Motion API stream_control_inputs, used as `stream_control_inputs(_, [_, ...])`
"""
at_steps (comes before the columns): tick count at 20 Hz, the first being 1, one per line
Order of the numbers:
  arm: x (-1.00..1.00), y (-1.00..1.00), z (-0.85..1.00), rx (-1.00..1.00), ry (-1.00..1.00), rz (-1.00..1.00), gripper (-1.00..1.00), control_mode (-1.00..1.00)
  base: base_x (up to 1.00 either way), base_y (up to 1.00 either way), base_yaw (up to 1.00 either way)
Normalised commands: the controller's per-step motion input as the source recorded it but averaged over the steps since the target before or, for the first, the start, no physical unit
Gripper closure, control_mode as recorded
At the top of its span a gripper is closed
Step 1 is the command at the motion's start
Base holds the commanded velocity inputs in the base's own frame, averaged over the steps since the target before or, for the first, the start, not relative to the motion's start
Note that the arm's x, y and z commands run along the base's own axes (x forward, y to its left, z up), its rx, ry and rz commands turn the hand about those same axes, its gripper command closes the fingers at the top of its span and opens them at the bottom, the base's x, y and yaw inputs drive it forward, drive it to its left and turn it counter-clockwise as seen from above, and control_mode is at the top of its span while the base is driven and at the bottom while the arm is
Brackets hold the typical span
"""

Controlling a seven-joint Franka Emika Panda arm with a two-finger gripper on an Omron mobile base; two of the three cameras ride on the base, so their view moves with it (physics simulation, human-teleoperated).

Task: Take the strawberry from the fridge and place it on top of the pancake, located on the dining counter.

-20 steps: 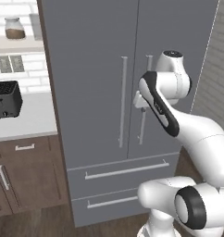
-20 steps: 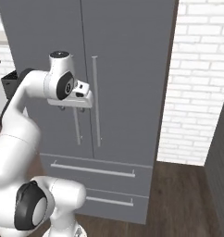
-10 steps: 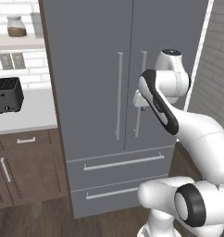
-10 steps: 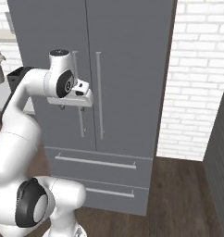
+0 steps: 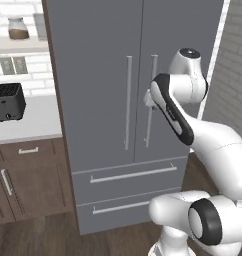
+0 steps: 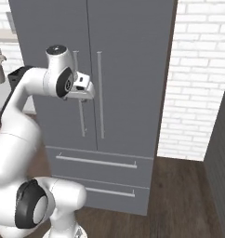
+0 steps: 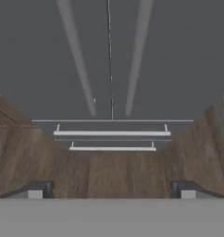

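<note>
The grey double-door fridge [image 5: 103, 100] [image 6: 133, 69] stands right in front of me with both doors shut, so the strawberry is hidden. My gripper [image 6: 84, 96] [image 5: 148, 100] hangs close to the two slim bar handles [image 5: 128, 100] at the middle seam, pointing down, and touches neither. In the hand view the gripper [image 7: 111, 190] is open, its two fingertips [image 7: 35, 190] wide apart with nothing between them, looking down the fridge [image 7: 109, 55] front at the two drawer handles [image 7: 111, 133] and the floor. The pancake and the dining counter are out of view.
Left of the fridge a black toaster [image 5: 8, 102] sits on a white counter [image 5: 35, 120] above brown cabinets [image 5: 28, 180]. A white brick wall [image 6: 198, 79] closes the right side. Wood floor [image 6: 179, 195] lies open in front of the drawers [image 5: 128, 175].
The whole picture has shifted slightly, so the base has moved a little relative to the fridge. The arm has shifted slightly, its wrist tilting, and the gripper stays open.
</note>
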Motion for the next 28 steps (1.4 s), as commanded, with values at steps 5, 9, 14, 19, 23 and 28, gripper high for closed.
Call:
stream_control_inputs(5, [0.97, -0.47, 0.25, 0.0, -0.31, -0.03, -1.0, -1.0, 0.0, 0.0, 0.0])
stream_control_inputs(9, [0.98, -0.33, 0.02, 0.01, -0.15, -0.04, -1.0, -1.0, 0.0, 0.0, 0.0])
stream_control_inputs(14, [0.72, -0.03, -0.12, 0.0, -0.09, -0.01, -1.0, -1.0, 0.0, 0.0, 0.0])
stream_control_inputs(19, [0.57, 0.05, -0.03, 0.0, -0.18, 0.0, -1.0, -1.0, 0.0, 0.0, 0.0])
stream_control_inputs(23, [0.5, 0.01, 0.0, 0.0, -0.09, 0.0, -1.0, -1.0, 0.0, 0.0, 0.0])
stream_control_inputs(28, [0.55, 0.0, 0.0, 0.0, 0.0, 0.0, -1.0, -1.0, 0.0, 0.0, 0.0])
